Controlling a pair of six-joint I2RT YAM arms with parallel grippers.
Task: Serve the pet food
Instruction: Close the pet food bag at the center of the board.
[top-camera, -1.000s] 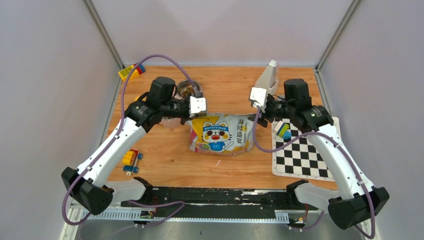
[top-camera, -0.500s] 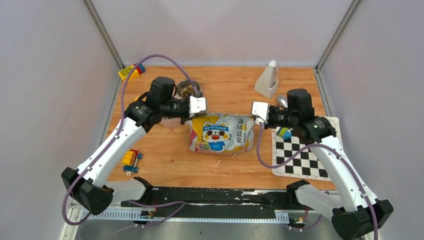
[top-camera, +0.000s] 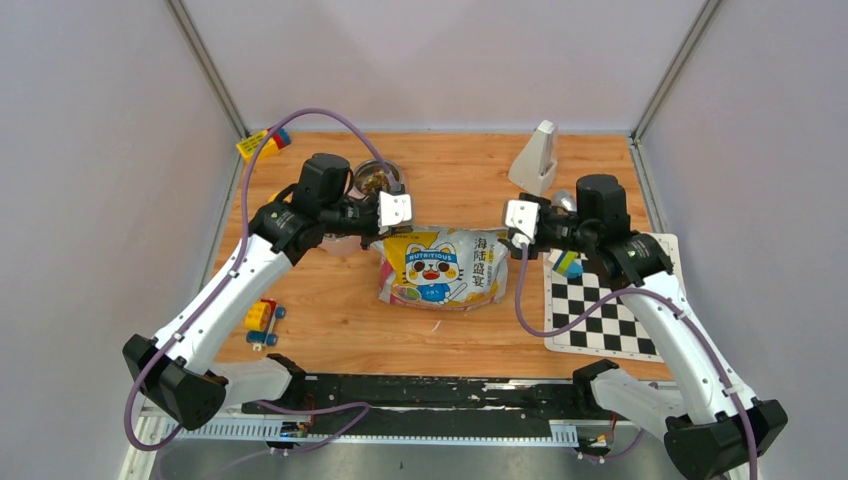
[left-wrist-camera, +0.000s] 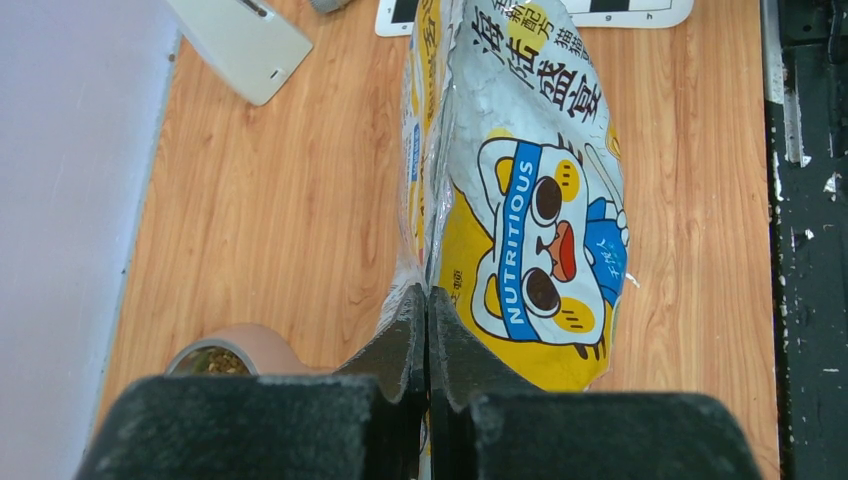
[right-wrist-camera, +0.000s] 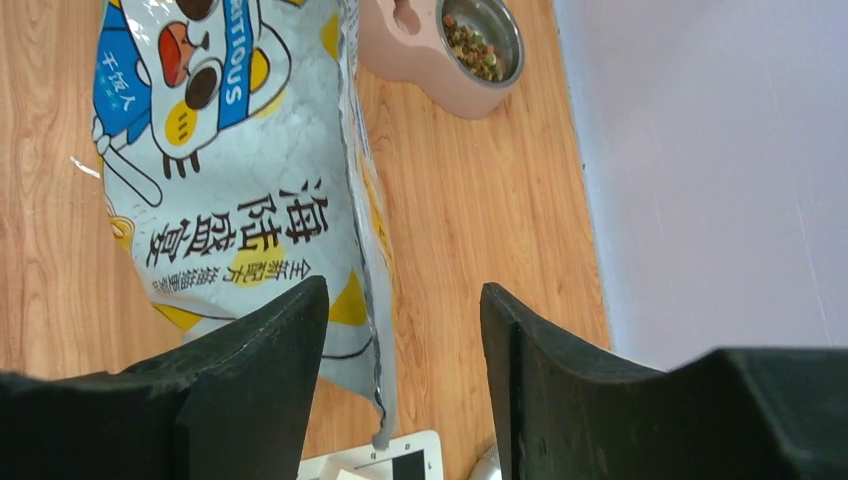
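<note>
The pet food bag (top-camera: 440, 268), yellow and white with a cartoon cat, is held upright over the wooden table. My left gripper (top-camera: 397, 212) is shut on the bag's top left edge; in the left wrist view its fingers (left-wrist-camera: 410, 335) pinch the crinkled rim of the bag (left-wrist-camera: 530, 200). My right gripper (top-camera: 520, 218) stands open at the top right corner, and the bag's silver edge (right-wrist-camera: 365, 250) lies between its fingers (right-wrist-camera: 290, 330) without being gripped. Brown pet food (right-wrist-camera: 470, 45) fills one steel cup of the pink bowl (top-camera: 375, 180).
A white wedge-shaped object (top-camera: 535, 158) stands behind the right gripper. A checkerboard mat (top-camera: 605, 300) with a blue-and-yellow block (top-camera: 567, 263) lies to the right. A toy car (top-camera: 262, 320) sits at the left, a yellow toy (top-camera: 262, 142) at the back left corner.
My right gripper has turned a little at the bag's right corner. The left gripper and the bag have stayed put.
</note>
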